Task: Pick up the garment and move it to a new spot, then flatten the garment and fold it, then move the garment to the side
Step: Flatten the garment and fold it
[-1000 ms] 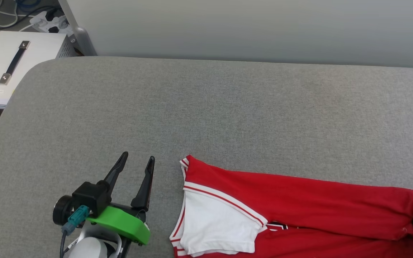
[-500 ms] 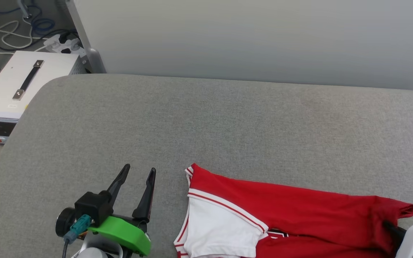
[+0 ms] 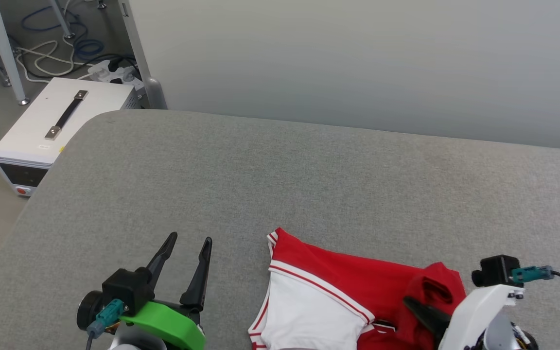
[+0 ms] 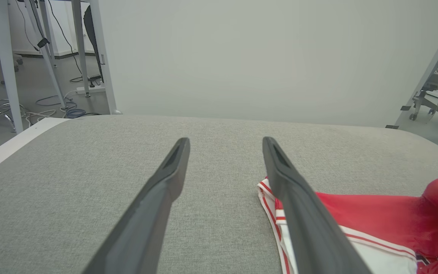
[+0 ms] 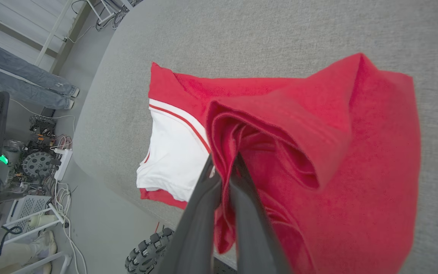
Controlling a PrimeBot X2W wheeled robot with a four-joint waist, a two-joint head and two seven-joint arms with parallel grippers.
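Right gripper clamps the garment, apparently its hem; left gripper gapes

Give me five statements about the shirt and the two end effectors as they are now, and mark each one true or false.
1. The right end effector is shut on a red fold of the garment. True.
2. The white sleeve lies on the grey padded surface. True.
3. The left end effector is clamped on the white sleeve. False: it is open and sits beside the garment, over bare surface.
4. The whole garment hangs in the air. False: only the pinched red part is raised. The sleeve end rests on the surface.
5. A white box with a black handle stands on the floor beside the surface. True.
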